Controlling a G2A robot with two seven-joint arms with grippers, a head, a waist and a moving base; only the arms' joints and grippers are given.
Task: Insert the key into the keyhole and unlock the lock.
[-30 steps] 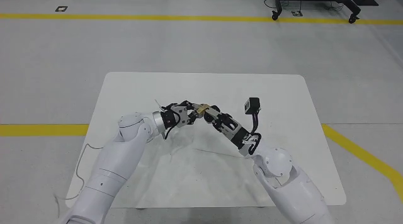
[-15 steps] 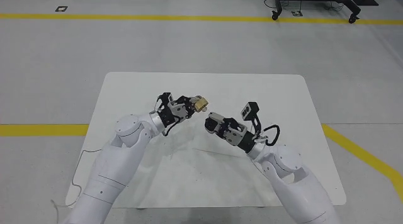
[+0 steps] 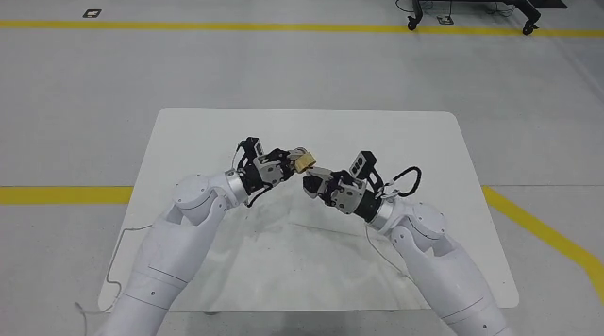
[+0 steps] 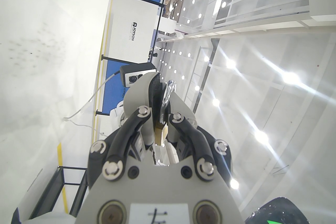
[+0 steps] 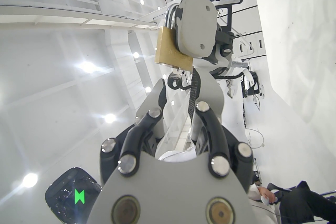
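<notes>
Two small, rigid metal parts are in play: a brass lock and its key.

Handling, lock: judged dense for its bulk and smooth-faced, so it may twist in a grip under torque. Hold it across the flat sides of the body and leave the keyhole face free.

Handling, key: light, thin and stiff. Take it by the flat head, faces against the pads, so that it can be turned.

Left gripper: jaws clamped on the lock, gripping the body and the base of the shackle. The table lies below the lock, not touching it.

Key position: the blade appears seated in the keyhole, with the head projecting from the lock's end face.

Right gripper: jaws apart, wider than the key head, with one finger on each side of it, just off the lock. Pad contact with the head cannot be determined. The jaws must close on the head before any turn.
</notes>
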